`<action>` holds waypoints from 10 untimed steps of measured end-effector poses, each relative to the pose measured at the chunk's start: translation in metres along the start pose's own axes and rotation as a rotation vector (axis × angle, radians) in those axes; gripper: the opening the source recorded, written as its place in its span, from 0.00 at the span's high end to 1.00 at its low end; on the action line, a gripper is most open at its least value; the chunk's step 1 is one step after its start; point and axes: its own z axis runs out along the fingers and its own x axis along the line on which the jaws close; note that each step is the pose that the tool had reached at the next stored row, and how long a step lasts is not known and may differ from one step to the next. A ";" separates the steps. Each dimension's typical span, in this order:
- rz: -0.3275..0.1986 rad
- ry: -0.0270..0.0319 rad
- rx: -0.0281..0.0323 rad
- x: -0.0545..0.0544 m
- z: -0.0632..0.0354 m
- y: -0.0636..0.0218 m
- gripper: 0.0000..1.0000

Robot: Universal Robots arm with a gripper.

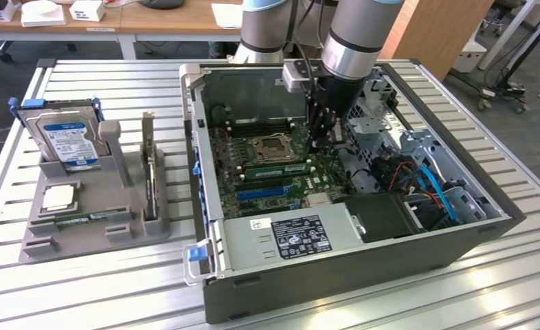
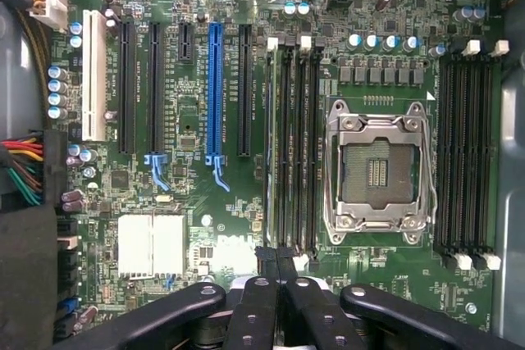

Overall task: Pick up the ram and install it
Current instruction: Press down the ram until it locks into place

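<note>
Hovering inside the open grey metal computer case (image 1: 343, 271), the black two-finger gripper (image 2: 277, 264) has its fingers pressed together, gripping nothing, just over the green motherboard (image 2: 205, 202) beside the silver square CPU socket (image 2: 377, 171) and a bank of black memory slots (image 2: 291, 145). One slot of that bank holds a long thin green ram stick (image 1: 272, 158), seated next to the socket. Outside the case, toward the exterior view's left, a grey plastic parts holder (image 1: 86, 230) on the slatted metal table (image 1: 86, 289) carries a silver hard drive with blue-white label (image 1: 66, 141), an upright expansion card (image 1: 149, 165) and another thin green stick (image 1: 91, 217) lying flat.
</note>
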 end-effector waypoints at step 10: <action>0.000 0.0004 -0.0001 0.000 0.0041 -0.0002 0.90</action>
